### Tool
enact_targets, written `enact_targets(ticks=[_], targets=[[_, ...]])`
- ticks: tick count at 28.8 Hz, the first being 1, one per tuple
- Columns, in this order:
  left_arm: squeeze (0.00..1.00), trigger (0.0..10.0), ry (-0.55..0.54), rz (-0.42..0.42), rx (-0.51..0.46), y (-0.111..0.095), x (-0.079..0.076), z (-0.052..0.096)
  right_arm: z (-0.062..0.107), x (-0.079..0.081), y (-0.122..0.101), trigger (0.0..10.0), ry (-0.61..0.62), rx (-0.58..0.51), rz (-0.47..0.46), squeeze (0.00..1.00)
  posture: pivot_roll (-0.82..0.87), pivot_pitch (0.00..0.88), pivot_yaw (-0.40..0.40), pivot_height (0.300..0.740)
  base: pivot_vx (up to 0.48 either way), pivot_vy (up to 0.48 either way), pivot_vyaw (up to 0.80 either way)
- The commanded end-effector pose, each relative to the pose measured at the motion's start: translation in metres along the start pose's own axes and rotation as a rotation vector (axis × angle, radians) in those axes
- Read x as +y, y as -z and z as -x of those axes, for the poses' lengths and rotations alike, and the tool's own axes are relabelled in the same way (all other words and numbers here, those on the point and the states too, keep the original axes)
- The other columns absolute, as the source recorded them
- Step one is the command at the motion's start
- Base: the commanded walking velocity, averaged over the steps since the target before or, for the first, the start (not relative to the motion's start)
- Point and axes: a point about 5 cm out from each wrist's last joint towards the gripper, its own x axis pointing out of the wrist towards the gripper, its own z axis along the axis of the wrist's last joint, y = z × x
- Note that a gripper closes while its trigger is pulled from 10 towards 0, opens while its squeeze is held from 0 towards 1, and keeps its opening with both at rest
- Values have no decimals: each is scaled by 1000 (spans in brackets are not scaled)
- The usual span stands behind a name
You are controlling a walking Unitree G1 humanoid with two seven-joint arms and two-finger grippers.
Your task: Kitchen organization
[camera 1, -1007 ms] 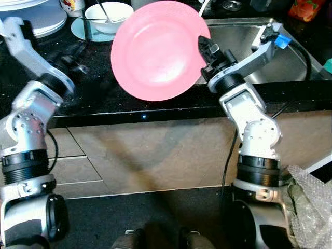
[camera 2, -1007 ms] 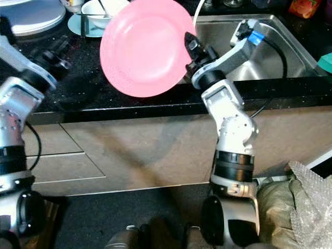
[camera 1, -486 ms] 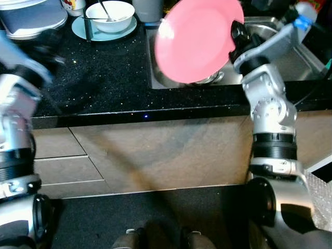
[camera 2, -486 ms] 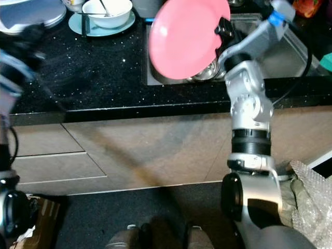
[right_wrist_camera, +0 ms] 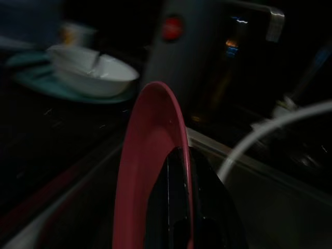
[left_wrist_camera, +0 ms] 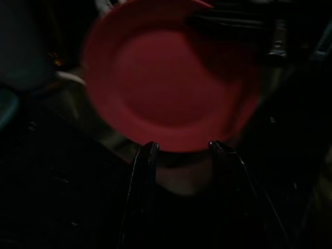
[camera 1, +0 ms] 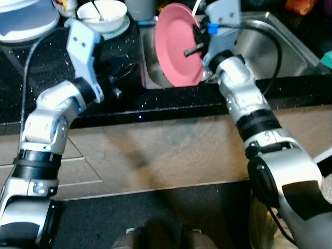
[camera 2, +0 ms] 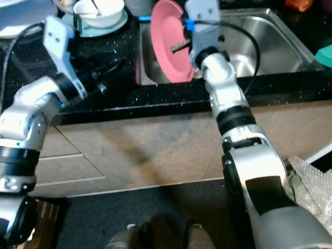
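**Q:** Changes since a second ago?

**A:** Going left to right: the left gripper (camera 1: 122, 78), which was raised beside the stacked plates, now sits low over the dark surface (camera 1: 62, 98), pointing at the sink (camera 2: 270, 39). The pink plate (camera 1: 179, 44), held broadside over the surface a second ago, has been carried right and turned on edge above the sink's left part, in the right gripper (right_wrist_camera: 179, 207).

**Q:** What does that mean for the job?

**A:** My reading: the plate is headed into the sink, and the move is nearly finished, though it is not yet let go.

**Q:** The fingers?

**A:** Left ones stand apart, empty, in the left wrist view. Right ones are clamped on the plate's rim.

**Q:** What do the views add to each other?

**A:** The head views place everything, including the white bowl (camera 1: 102, 13) on its saucer behind. The right wrist view shows the grip edge-on. The left wrist view sees the plate's full face, which the head views show foreshortened.
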Motion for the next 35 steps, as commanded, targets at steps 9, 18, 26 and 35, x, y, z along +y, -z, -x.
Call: enact_targets(ticks=[9,18,26,35], targets=[[0,10000,-9,-17,63,8,10,0,0,18,22,10000,-83,121,21,0,71,206,47,740,0,0,0],[0,10000,-31,-51,60,7,15,-1,0,12,21,10000,-47,113,33,1000,69,192,50,740,0,0,0],[0,10000,-104,-75,-53,-13,18,0,-1,-17,-3,10000,119,-66,-149,0,75,175,50,740,0,0,0],[0,10000,27,245,-286,-39,-5,7,6,-32,-15,10000,35,-234,-542,0,62,144,37,740,0,0,0]])
